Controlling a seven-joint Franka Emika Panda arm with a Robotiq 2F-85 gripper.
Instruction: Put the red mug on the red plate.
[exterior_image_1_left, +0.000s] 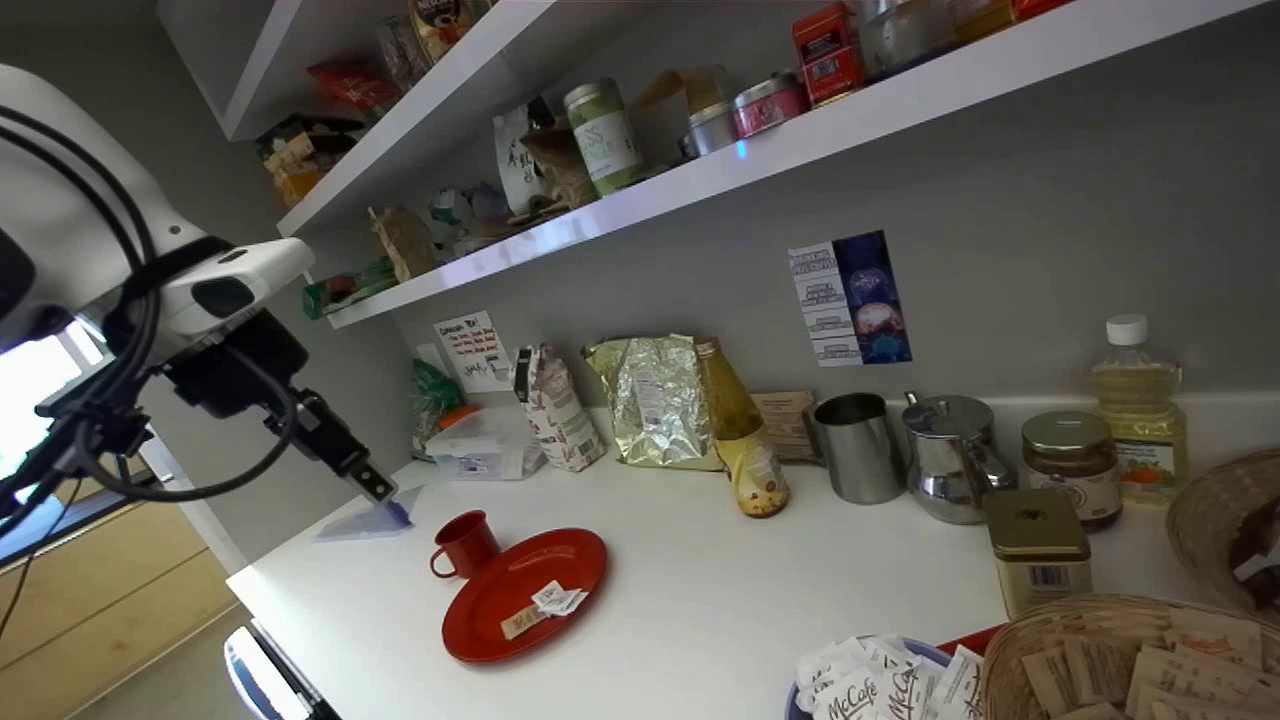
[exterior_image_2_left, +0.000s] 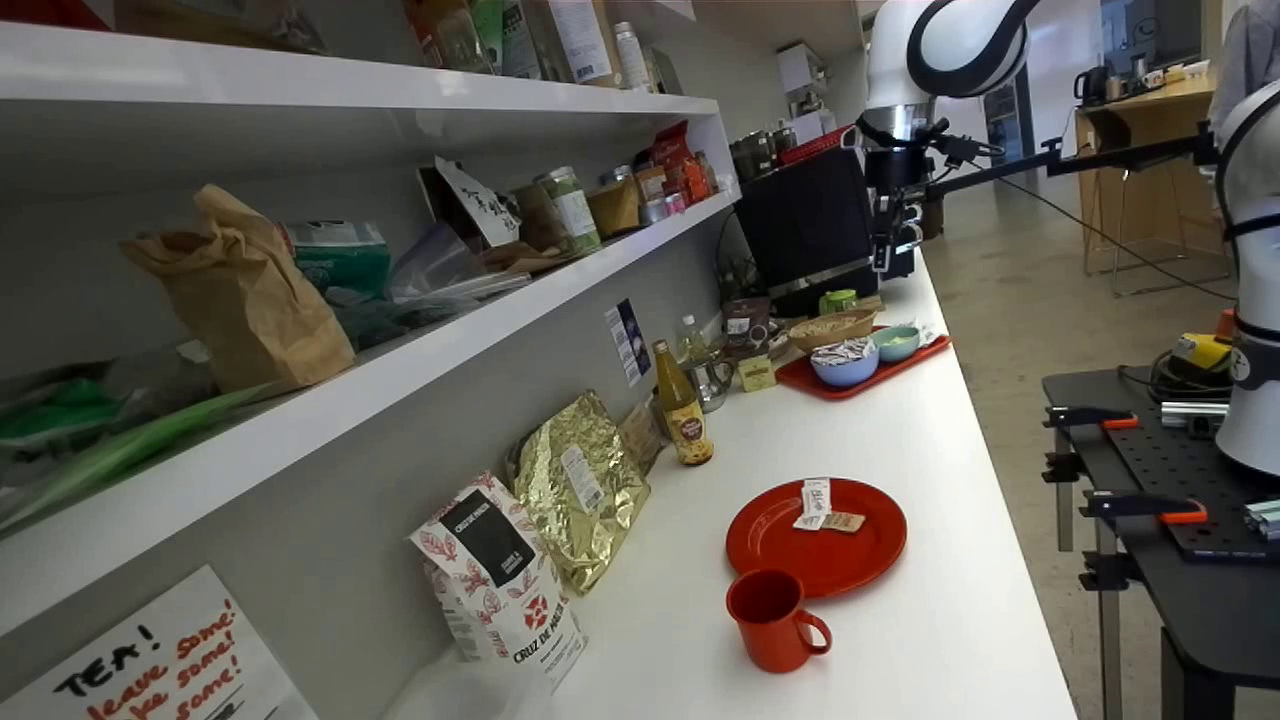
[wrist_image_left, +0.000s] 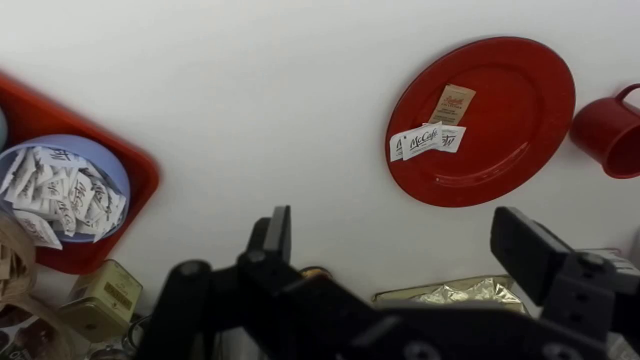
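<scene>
Closest to the wrist camera is the gripper (wrist_image_left: 394, 232); its two black fingers stand wide apart, so it is in a released state. It hangs in the air, well above the white desk (exterior_image_2_left: 960, 620). On this desk the red plate (wrist_image_left: 520, 95) lies flat, and it carries a few white packets (wrist_image_left: 422, 140) with the word McCafé together with one brown packet (wrist_image_left: 453, 104), gathered toward one side. The red mug (exterior_image_2_left: 770, 635) stands upright on the desk just beside the plate, with its handle directed to the long edge of the desk that is opposite to the grey wall (exterior_image_1_left: 1050, 250). Whether the mug touches the rim of the plate, I cannot say with certainty, because in both exterior views they overlap each other. At the other side of the plate, well apart from it, a blue bowl (wrist_image_left: 107, 157) filled with sachets (wrist_image_left: 65, 195) is placed on a red tray (wrist_image_left: 145, 175). Nearer to the wall one finds a gold foil bag (exterior_image_2_left: 585, 490), a bottle (exterior_image_2_left: 685, 410) with a yellow label, and a red-and-white paper bag (exterior_image_2_left: 500, 575), standing in a row.
</scene>
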